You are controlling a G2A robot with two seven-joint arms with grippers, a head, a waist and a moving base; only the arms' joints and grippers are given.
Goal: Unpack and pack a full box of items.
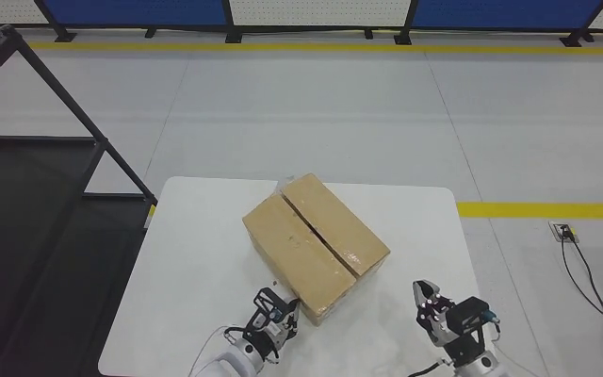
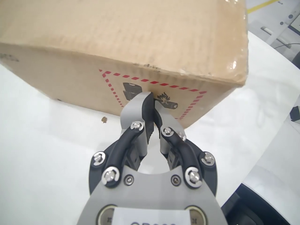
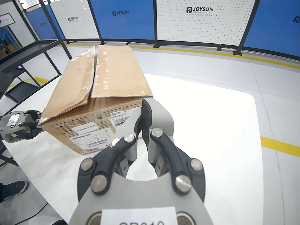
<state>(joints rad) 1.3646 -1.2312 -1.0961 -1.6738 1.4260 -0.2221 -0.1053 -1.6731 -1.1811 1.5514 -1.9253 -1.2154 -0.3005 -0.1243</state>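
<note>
Closest in, the left gripper (image 2: 152,99) sits with its fingers pressed together and nothing between them, its tips right at the printed side wall of the box (image 2: 131,26), low down near the table (image 2: 46,141). Whether they touch the cardboard I cannot tell. From above, the box lies at an angle in the middle of the white table, both top flaps down. The flap on the left gripper's side looks creased and rides a little proud along the centre seam. Glossy tape shows on both flaps. The right gripper (image 3: 143,108) is also closed and empty, apart from the box, beside its labelled end.

Unpacking has not begun — the flaps come first. That buckled flap looks like the easiest way in: I would raise the left gripper to the flap's overhanging edge, part the fingers enough to take the cardboard, and fold it outward along its hinge rather than pulling upward. Meanwhile the right gripper could steady the box — it may well slide on this smooth top.
</note>
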